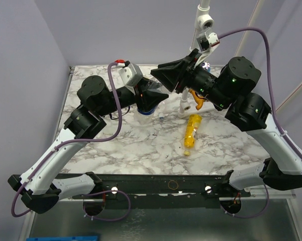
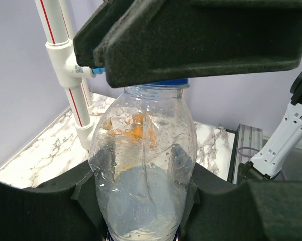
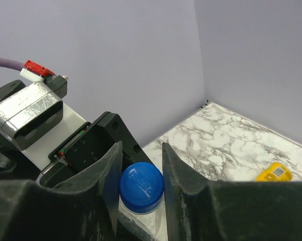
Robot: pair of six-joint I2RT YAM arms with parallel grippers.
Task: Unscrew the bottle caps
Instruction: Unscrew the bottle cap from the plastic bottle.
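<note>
A clear bottle with a blue label stands upright at the back of the marble table. My left gripper is shut on its body, and in the left wrist view the bottle fills the gap between the two black pads. Its blue cap sits between the fingers of my right gripper, which closes on it from the side. The cap's rim shows just under the right gripper. A yellow-orange bottle lies on its side at mid table.
A white pipe stand rises just right of the held bottle, and it also shows in the left wrist view. An orange item lies at its foot. A small yellow object lies on the marble. Purple walls close the back and sides.
</note>
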